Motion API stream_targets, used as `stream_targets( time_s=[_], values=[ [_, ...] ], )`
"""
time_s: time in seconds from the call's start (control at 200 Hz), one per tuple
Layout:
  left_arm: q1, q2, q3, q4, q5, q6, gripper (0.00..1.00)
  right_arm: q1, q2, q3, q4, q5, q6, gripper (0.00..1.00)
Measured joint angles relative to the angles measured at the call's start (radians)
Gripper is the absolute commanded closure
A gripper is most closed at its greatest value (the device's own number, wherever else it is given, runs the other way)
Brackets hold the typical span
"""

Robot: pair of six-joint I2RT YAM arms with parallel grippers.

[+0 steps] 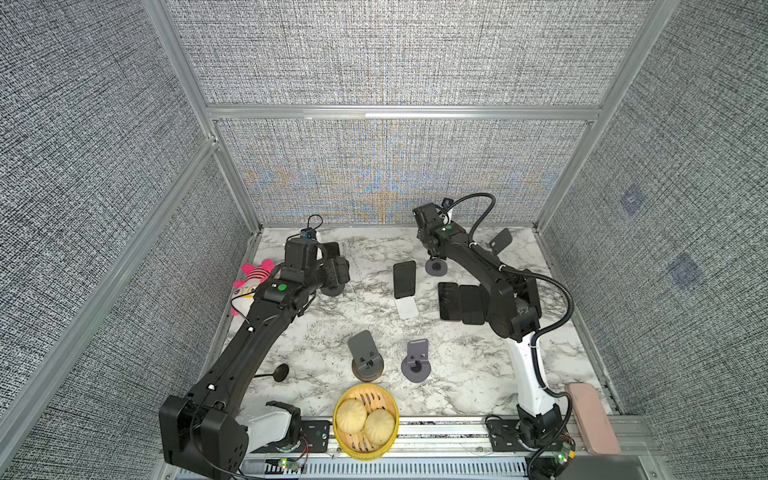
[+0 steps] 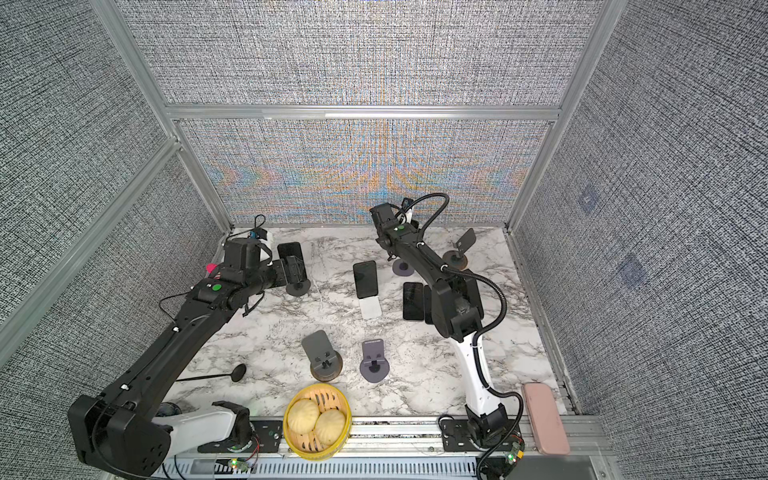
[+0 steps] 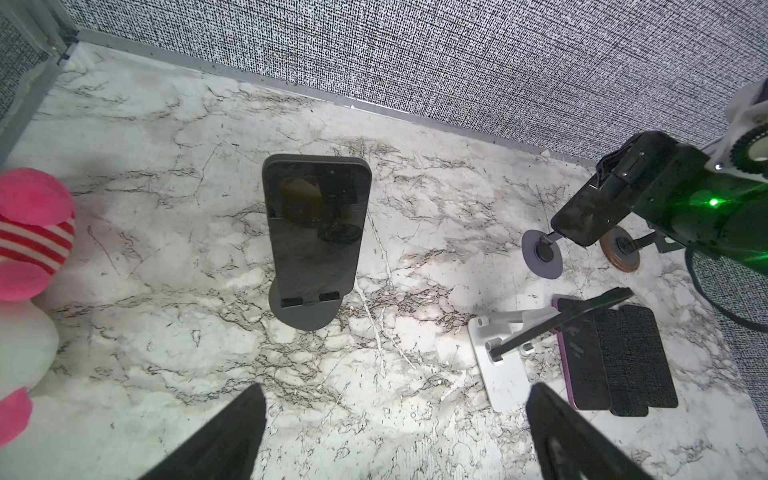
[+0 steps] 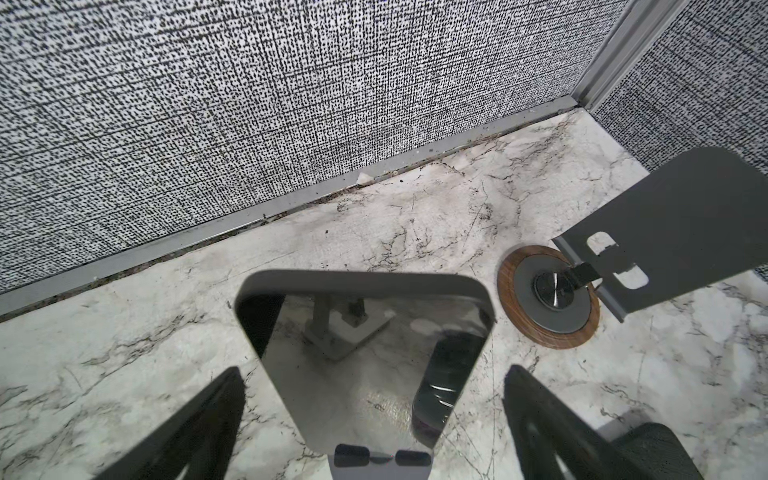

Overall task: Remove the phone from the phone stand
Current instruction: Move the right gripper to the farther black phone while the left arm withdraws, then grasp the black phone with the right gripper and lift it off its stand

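Two buns fill the steamer basket at the near edge of our table. Farther back, we hold our left gripper spread wide and empty, facing a phone propped on its dark stand, apart from it. Across the back, our right gripper, likewise spread and empty, straddles a second phone on a grey stand.

left arm reached forward | left fingers stood wide apart, held nothing | right arm reached forward and inward | right fingers stood wide apart, held nothing
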Motion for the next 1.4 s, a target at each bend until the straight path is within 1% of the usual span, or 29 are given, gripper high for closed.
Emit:
stream_targets(
  time_s=[0.245,0.37,0.52,0.695,1.14,1.401],
  values=[
    [0.000,0.005,0.000,0.000,0.009,-0.003,0.02,0.000,0.001,-0.010,0.010,0.017,-0.005,0.10],
    [0.000,0.005,0.000,0.000,0.011,-0.004,0.01,0.000,0.010,-0.009,0.016,0.024,-0.011,0.14],
    [0.000,0.017,0.003,-0.001,0.026,-0.004,0.01,0.000,0.013,-0.009,0.019,0.028,-0.013,0.23],
    [0.000,0.018,0.008,0.000,0.029,-0.004,0.01,0.000,0.013,-0.010,0.031,0.030,-0.015,0.28],
    [0.000,0.020,0.010,-0.002,0.031,-0.003,0.01,0.000,0.007,-0.023,0.046,0.026,-0.019,0.33],
    [0.000,0.026,0.010,-0.005,0.038,-0.003,0.01,-0.003,-0.023,-0.044,0.047,-0.001,-0.029,0.35]
  ],
)
